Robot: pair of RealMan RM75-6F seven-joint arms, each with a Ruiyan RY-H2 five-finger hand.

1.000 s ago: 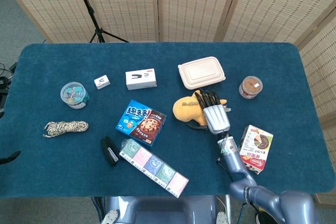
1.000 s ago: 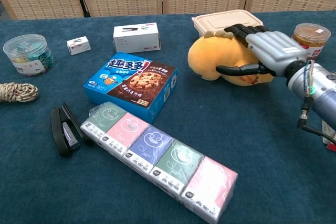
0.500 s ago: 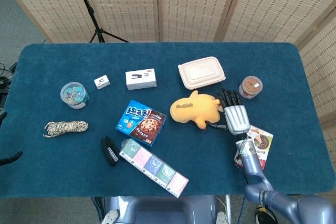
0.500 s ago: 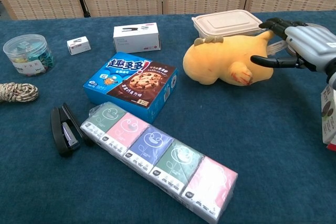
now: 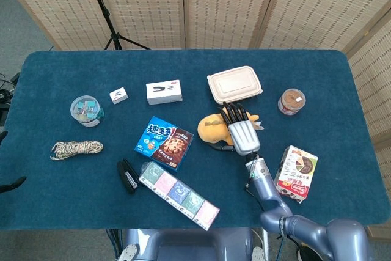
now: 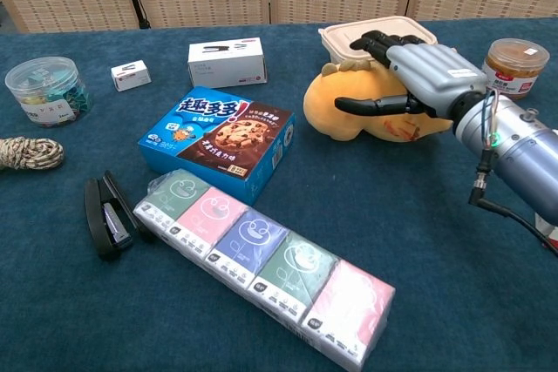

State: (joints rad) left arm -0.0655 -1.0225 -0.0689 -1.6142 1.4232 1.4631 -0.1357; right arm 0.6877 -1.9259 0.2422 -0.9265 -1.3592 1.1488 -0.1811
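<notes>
The right hand [image 6: 417,84] lay over the yellow plush [image 6: 353,111], fingers spread across its top and the thumb reaching along its near side, but it did not grip the toy; in the head view the same hand [image 5: 241,131] covered the right half of the plush [image 5: 212,128]. The plush sat on the blue table [image 5: 55,187] right of the middle, just in front of the lidded beige tray [image 5: 234,84], which stood toward the far edge and touched or nearly touched the fingertips in the chest view. A brown-lidded jar [image 5: 291,101] stood to the right near the far right corner, and a snack carton [image 5: 297,173] lay near the right edge beside the forearm. Left of the plush, close by, lay the blue cookie box [image 5: 164,142], and in front of it, by the near edge, a long row of tissue packs [image 5: 179,194] with a black stapler [image 5: 127,175] at its left end. A white staple box [image 5: 164,91], a small white box [image 5: 118,95], a clip tub [image 5: 86,110] and a rope coil [image 5: 76,148] lay well apart toward the left edge. The left hand was out of sight but for its fingertips at the left edge of the head view.
</notes>
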